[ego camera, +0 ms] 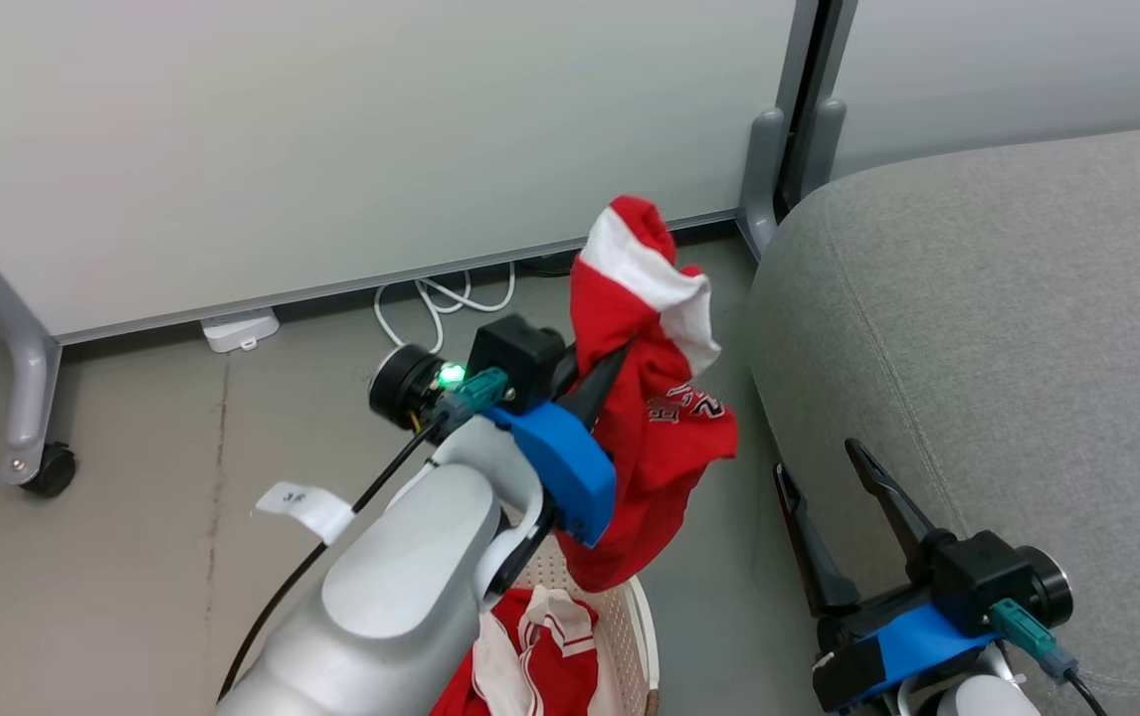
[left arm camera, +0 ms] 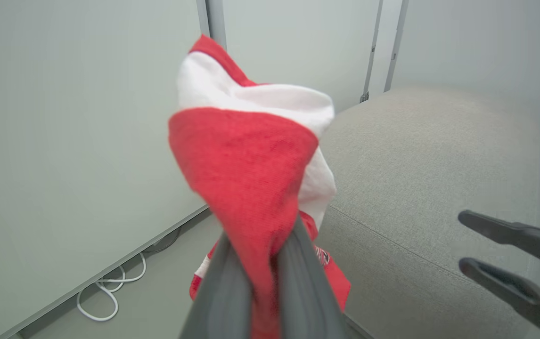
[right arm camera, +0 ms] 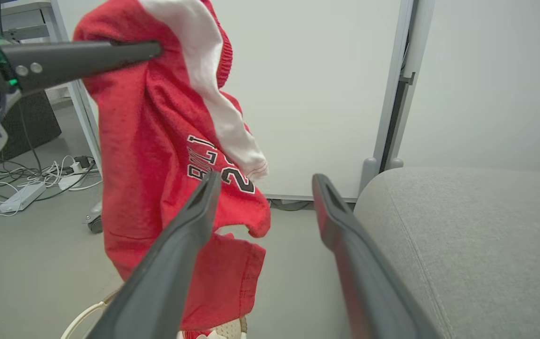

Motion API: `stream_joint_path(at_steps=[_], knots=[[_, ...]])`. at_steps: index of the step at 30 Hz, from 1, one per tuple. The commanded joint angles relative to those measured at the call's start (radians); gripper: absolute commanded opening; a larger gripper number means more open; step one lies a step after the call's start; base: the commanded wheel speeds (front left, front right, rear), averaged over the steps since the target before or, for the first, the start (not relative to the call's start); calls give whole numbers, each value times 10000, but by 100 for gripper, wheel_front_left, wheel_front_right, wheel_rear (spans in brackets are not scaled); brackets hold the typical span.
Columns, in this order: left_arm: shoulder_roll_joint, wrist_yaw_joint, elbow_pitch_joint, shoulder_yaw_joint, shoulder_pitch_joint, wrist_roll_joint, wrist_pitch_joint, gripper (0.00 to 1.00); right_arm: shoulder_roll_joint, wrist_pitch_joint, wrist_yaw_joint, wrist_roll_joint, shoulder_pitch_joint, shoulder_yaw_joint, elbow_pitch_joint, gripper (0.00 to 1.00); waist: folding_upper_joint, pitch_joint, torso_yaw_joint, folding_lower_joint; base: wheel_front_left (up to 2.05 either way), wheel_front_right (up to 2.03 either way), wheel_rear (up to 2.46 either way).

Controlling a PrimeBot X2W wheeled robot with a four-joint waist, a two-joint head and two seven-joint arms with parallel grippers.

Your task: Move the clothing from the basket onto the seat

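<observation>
My left gripper (ego camera: 610, 363) is shut on a red garment with a white band (ego camera: 655, 398), which hangs in the air above the basket (ego camera: 630, 617) and left of the seat (ego camera: 1008, 328). In the left wrist view the fabric (left arm camera: 246, 169) is pinched between my fingers (left arm camera: 298, 278). A second red garment with white panels and stripes (ego camera: 530, 651) lies in the basket. My right gripper (ego camera: 824, 472) stands open beside the seat's front edge, holding nothing. The right wrist view shows the hanging garment (right arm camera: 166, 155) to its left and the seat (right arm camera: 477, 235) to its right.
A pale partition wall (ego camera: 331, 129) on castered legs (ego camera: 33, 438) stands behind. White cables (ego camera: 441, 298) and a power strip (ego camera: 240, 328) lie on the grey floor at its foot. Bare floor spreads to the left of the basket.
</observation>
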Motion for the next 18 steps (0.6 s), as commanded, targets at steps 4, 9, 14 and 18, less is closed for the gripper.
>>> stream_joint_path(at_steps=[4, 9, 14, 18], knots=[[9, 143, -319, -373, -585, -432, 159, 0, -28, -38, 5, 41, -30, 104, 44, 100, -1, 26, -158, 0, 0, 0, 0], [9, 271, -590, -831, -1022, -956, 200, 0, -28, -37, 5, 67, -98, 186, 80, 100, -1, 34, -257, 0, 0, 0, 0], [7, 501, -565, -1167, -1214, -1391, 30, 0, -28, -12, 5, 46, -147, 287, 142, 100, -1, 7, -363, 0, 0, 0, 0], [8, 596, -404, -1388, -1282, -1635, -60, 0, -28, 0, 5, 23, -165, 294, 160, 100, -1, 11, -407, 0, 0, 0, 0]])
